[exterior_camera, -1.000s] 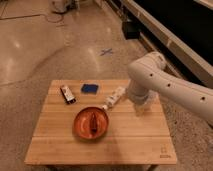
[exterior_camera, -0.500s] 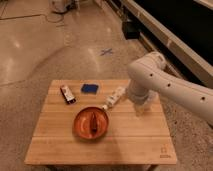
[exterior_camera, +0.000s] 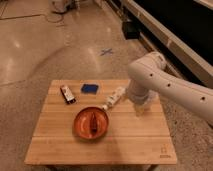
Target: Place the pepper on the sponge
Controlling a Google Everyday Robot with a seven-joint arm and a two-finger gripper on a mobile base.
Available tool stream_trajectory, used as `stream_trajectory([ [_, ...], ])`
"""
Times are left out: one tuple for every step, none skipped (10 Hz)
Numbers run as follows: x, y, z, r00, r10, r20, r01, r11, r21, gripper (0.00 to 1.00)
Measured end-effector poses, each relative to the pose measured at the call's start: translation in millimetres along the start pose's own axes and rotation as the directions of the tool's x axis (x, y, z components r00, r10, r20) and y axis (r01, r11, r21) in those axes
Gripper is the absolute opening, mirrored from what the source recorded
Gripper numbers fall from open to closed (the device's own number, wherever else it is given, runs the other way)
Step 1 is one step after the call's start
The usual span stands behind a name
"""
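A slender dark red pepper [exterior_camera: 94, 122] lies inside the orange bowl [exterior_camera: 80, 126] near the middle of the wooden table [exterior_camera: 130, 145]. The dark blue sponge [exterior_camera: 90, 88] lies flat at the back of the table, behind the bowl. My gripper [exterior_camera: 110, 101] reaches in from the right on the white arm [exterior_camera: 165, 85], its tip high above the table, to the right of the bowl and to the right of the sponge. Nothing shows in the gripper.
A boxy red, black and white item [exterior_camera: 67, 94] lies at the back left of the table, left of the sponge. The arm's elbow hangs over the table's right side. Shiny floor with a blue cross mark [exterior_camera: 106, 51] lies behind.
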Motion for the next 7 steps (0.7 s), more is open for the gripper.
stream_trajectory([
  [0.0, 0.0, 0.0, 1.000, 0.000, 0.000, 0.000, 1.000, 0.000, 0.65],
  [0.0, 0.0, 0.0, 1.000, 0.000, 0.000, 0.000, 1.000, 0.000, 0.65],
  [0.0, 0.0, 0.0, 1.000, 0.000, 0.000, 0.000, 1.000, 0.000, 0.65],
  [0.0, 0.0, 0.0, 1.000, 0.000, 0.000, 0.000, 1.000, 0.000, 0.65],
  [0.2, -0.2, -0.2, 1.000, 0.000, 0.000, 0.000, 1.000, 0.001, 0.65],
  [0.8, -0.9, -0.8, 1.000, 0.000, -0.001, 0.000, 1.000, 0.001, 0.65],
  [-0.8, -2.0, 0.1, 1.000, -0.017, 0.003, 0.017, 1.000, -0.006, 0.65],
])
